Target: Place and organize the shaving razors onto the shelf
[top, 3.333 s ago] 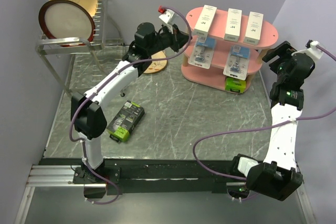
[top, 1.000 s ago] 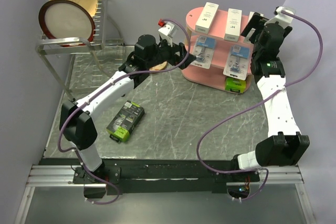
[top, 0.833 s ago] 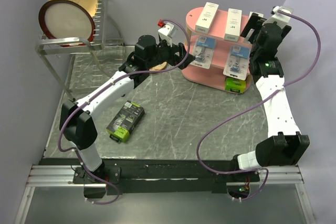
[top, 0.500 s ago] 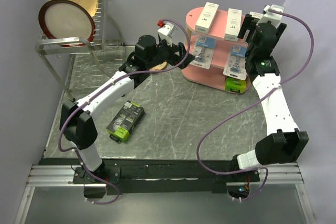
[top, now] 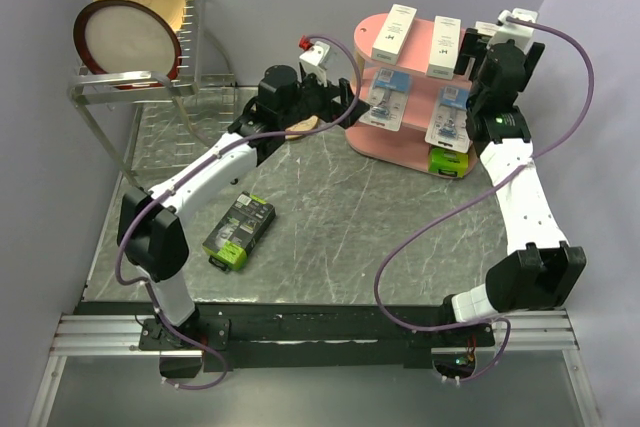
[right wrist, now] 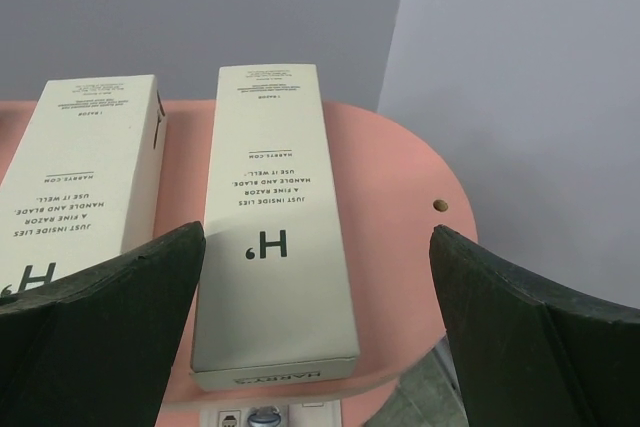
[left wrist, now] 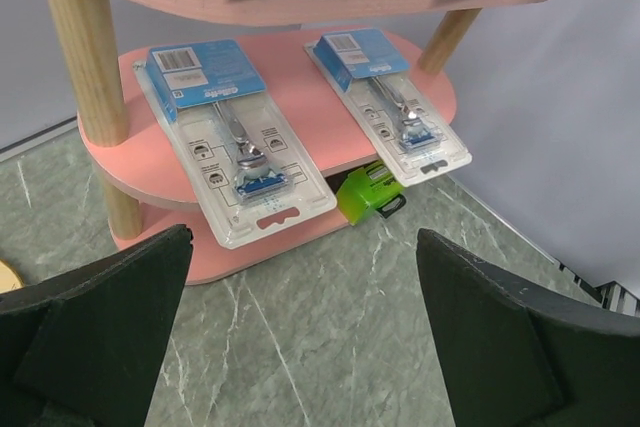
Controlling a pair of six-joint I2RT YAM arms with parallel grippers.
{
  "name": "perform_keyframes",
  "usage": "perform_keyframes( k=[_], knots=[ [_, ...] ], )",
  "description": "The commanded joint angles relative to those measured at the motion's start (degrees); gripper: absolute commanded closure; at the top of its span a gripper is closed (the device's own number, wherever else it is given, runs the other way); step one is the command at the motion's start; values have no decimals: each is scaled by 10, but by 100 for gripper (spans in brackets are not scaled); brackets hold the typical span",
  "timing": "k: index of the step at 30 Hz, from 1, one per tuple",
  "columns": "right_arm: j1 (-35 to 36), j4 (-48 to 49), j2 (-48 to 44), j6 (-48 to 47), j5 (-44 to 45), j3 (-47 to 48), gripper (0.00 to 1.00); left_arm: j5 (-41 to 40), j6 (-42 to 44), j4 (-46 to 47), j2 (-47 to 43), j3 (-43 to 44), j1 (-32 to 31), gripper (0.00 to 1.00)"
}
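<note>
The pink shelf (top: 385,150) stands at the back right. Two slim white razor boxes (top: 393,33) (top: 444,46) lie on its top board. A third (right wrist: 272,247) lies under my right gripper (top: 482,47), which is open and hovers over it, one finger on each side, not touching. Two blue-white blister cards (left wrist: 232,142) (left wrist: 393,107) rest on the middle tier. A black-and-lime box (left wrist: 368,193) sits on the bottom tier, and another (top: 240,230) lies on the table at the left. My left gripper (left wrist: 303,237) is open and empty, facing the shelf's left end.
A wire dish rack (top: 120,82) with two plates (top: 128,37) stands at the back left. A round wooden disc (top: 292,125) lies under my left arm. Walls close in behind and to the right of the shelf.
My right arm has swung left and brought its open gripper over the rightmost white box on the top board. The left gripper has sunk slightly.
</note>
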Motion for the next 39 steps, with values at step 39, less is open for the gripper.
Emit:
perform_keyframes(
  k=[39],
  knots=[
    [-117, -101, -71, 126, -199, 67, 0, -138, 41, -18, 3, 95, 10, 0]
  ],
)
